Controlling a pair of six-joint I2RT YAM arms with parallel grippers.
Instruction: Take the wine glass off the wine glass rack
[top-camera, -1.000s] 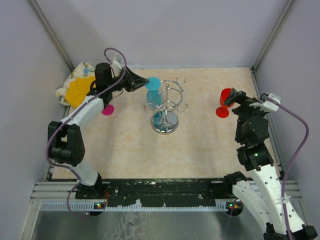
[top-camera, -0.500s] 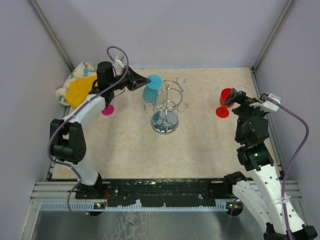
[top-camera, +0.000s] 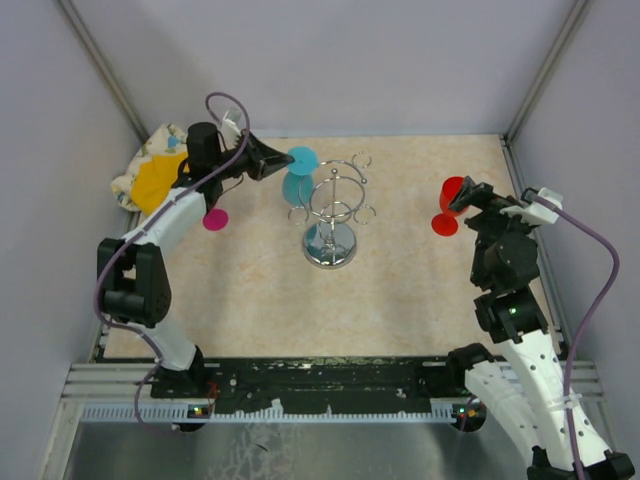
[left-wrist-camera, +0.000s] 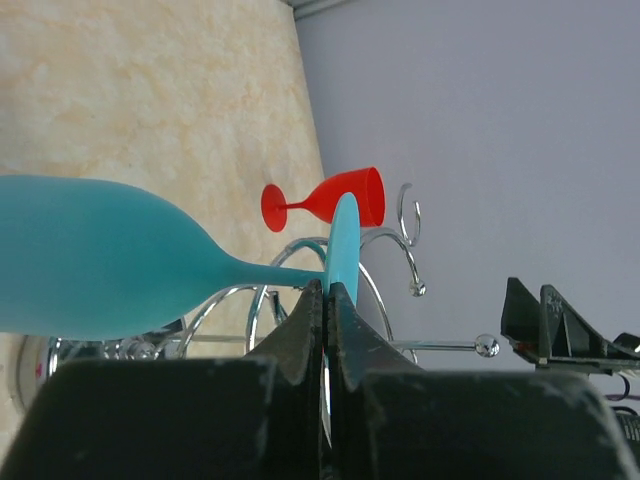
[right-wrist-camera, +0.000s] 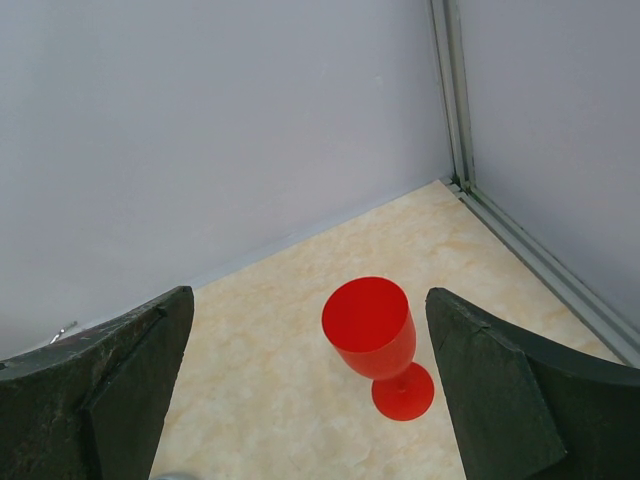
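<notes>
**left claw (left-wrist-camera: 325, 300) pinching teal wine glass (left-wrist-camera: 100, 255)**

Fingers pressed onto its foot disc, bowl out to the left. wine glass rack (left-wrist-camera: 405, 215) just beyond the tips. right claw (right-wrist-camera: 307, 295) spread wide; red glass (right-wrist-camera: 370, 325) upright on bench (right-wrist-camera: 250, 380) ahead, untouched.

Left end effector (left-wrist-camera: 327, 292) clamped, right end effector (right-wrist-camera: 308, 295) spread.

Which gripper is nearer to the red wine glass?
Right. The right gripper is open beside the red wine glass; the left gripper, across the table, holds the blue wine glass.
</notes>
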